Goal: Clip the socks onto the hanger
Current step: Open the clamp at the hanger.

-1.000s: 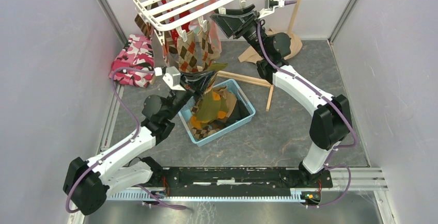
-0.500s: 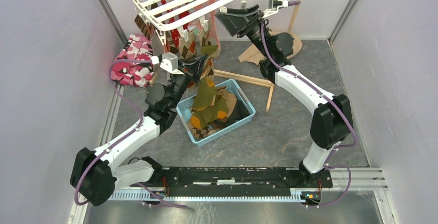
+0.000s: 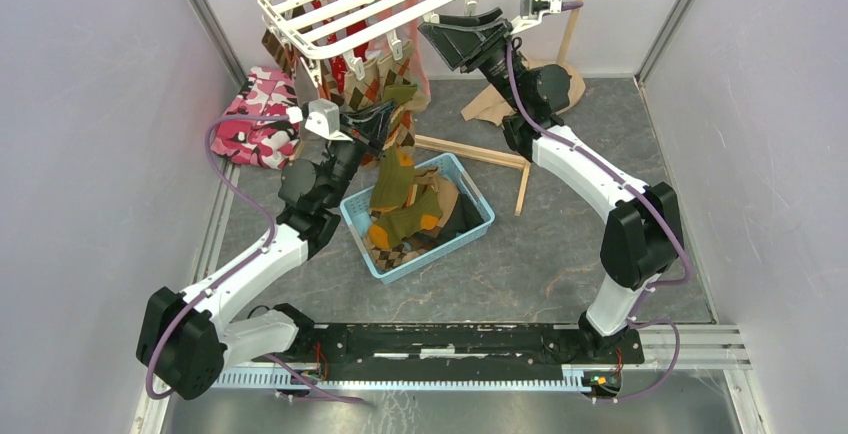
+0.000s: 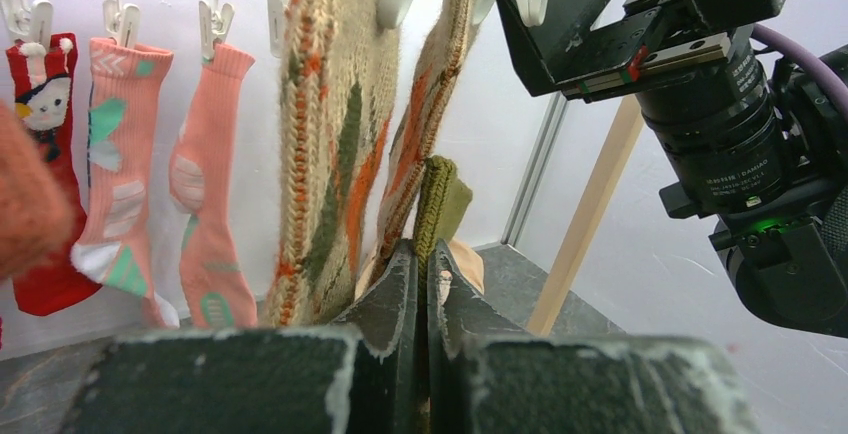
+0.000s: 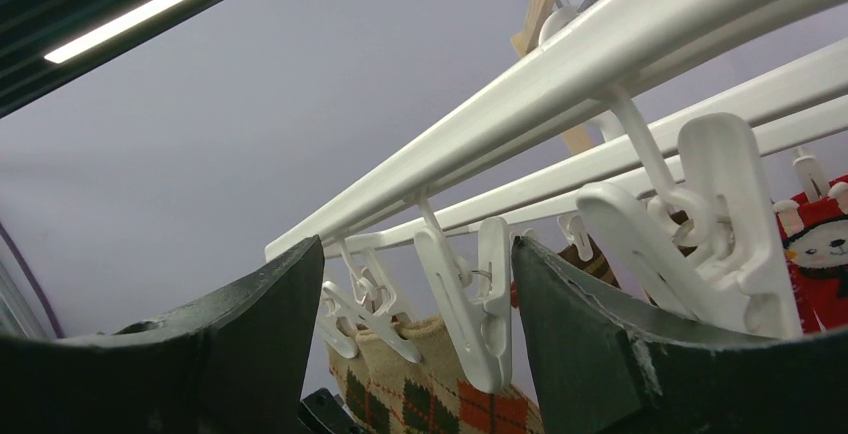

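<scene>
Olive sock (image 4: 440, 199): cuff pinched in the left claw (image 4: 422, 254), just under the hanger (image 3: 330, 16). The overhead view alone shows its lower end lost among socks in the blue basket (image 3: 483, 204) on the counter. Right claw (image 5: 415, 254): spread, with an empty clip (image 5: 470, 304) between its fingers; contact unclear. The olive sock partly screens the argyle socks; pink socks (image 4: 120, 154) hang clipped behind.
</scene>
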